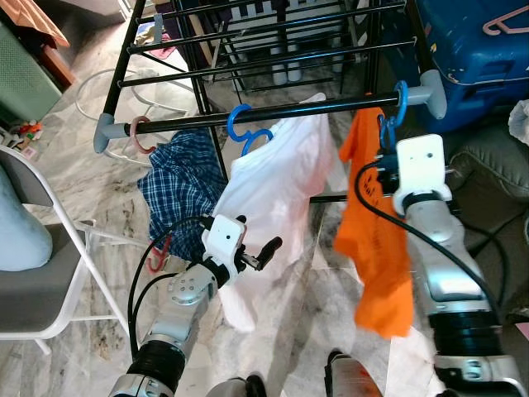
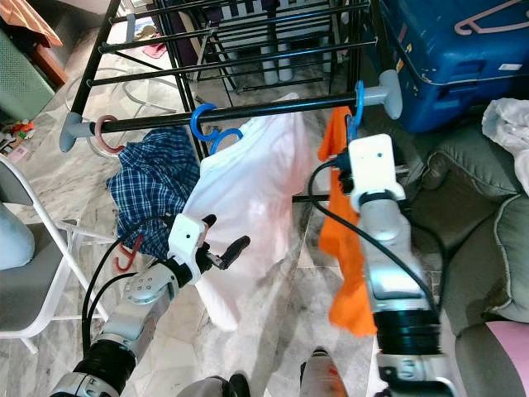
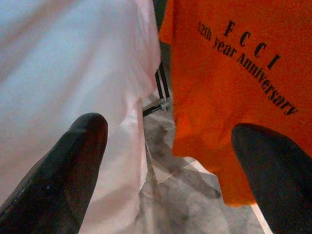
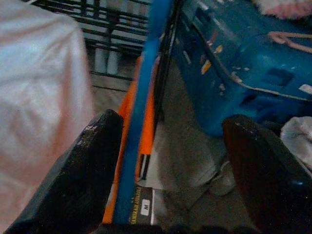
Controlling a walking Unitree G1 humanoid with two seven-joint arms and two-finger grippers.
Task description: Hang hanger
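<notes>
A: How many garments hang on the drying rack [image 1: 273, 112]?

B: Three. A blue plaid shirt [image 1: 183, 188] on a pink hanger [image 1: 139, 137], a white T-shirt [image 1: 277, 178] on a blue hanger [image 1: 245, 130], and an orange T-shirt [image 1: 376, 240] on a second blue hanger [image 1: 395, 106] hooked over the front rail near its grey end cap. The orange one carries black print reading "FCCI" and "year Anniversary" in the left wrist view.

A: So three hangers?

B: Three on the rail. A red one [image 1: 157, 256] dangles low beside the plaid shirt, and another pink hanger [image 2: 488, 16] lies on top of the blue suitcase [image 2: 446, 62] behind the rack.

A: And the grippers?

B: The right gripper [image 4: 168, 161] is raised just under the rail at the neck of the orange T-shirt. Its two fingers stand wide apart, with the blue hanger's stem running between them, close to one finger; they are not closed on it. The left gripper [image 1: 263, 252] is low, in front of the white T-shirt's hem, fingers spread wide and holding nothing.

A: What of the room?

B: The floor [image 1: 297, 314] is grey-veined marble tile. A white folding chair [image 1: 50, 273] stands at the robot's left, a grey sofa [image 2: 488, 215] at its right with a pale cloth [image 2: 508, 120] on it. More black rails of the rack run behind the front one.
</notes>
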